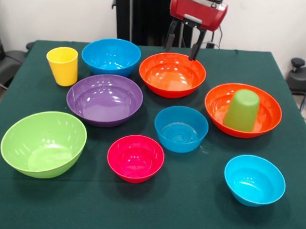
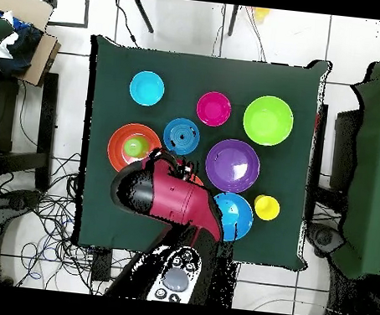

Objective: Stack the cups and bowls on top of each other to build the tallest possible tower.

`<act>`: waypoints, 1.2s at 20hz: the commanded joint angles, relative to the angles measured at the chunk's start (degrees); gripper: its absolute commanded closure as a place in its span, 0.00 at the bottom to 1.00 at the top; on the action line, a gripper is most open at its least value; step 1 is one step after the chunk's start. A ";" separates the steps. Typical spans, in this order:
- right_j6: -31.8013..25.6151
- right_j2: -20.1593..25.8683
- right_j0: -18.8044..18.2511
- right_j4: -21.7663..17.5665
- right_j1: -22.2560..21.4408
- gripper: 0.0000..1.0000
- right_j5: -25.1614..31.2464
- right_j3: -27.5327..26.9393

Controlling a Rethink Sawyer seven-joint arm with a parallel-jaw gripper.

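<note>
My gripper [image 1: 184,43] hangs open and holds nothing, high above the table near an orange bowl [image 1: 172,75]. A second orange bowl [image 1: 262,118] at the right holds a light green cup [image 1: 242,109] standing upside down. All other pieces stand singly on the green cloth: a yellow cup [image 1: 62,65], a large blue bowl [image 1: 111,56], a purple bowl [image 1: 104,98], a smaller blue bowl [image 1: 181,128], a pink-red bowl [image 1: 135,158], a lime green bowl [image 1: 43,142] and a cyan bowl [image 1: 254,180]. In the overhead view the arm [image 2: 172,198] hides most of the first orange bowl.
The table [image 1: 199,208] is covered in dark green cloth. From above, the cyan bowl [image 2: 147,88], pink-red bowl [image 2: 214,109] and lime green bowl [image 2: 268,120] line the side far from the base. Other cloth-covered tables flank the table and cables lie on the floor.
</note>
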 commanded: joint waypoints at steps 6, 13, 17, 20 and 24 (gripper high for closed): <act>6.13 7.00 -0.51 -3.69 4.31 0.00 -6.35 3.66; 7.27 6.24 0.85 -2.75 6.17 0.00 -8.52 3.18; 7.17 6.08 0.90 -2.63 6.20 0.00 -8.72 3.23; 7.12 6.10 0.86 -2.63 6.36 0.00 -8.99 3.18; 7.36 5.20 1.65 -2.14 6.62 0.00 -8.55 2.48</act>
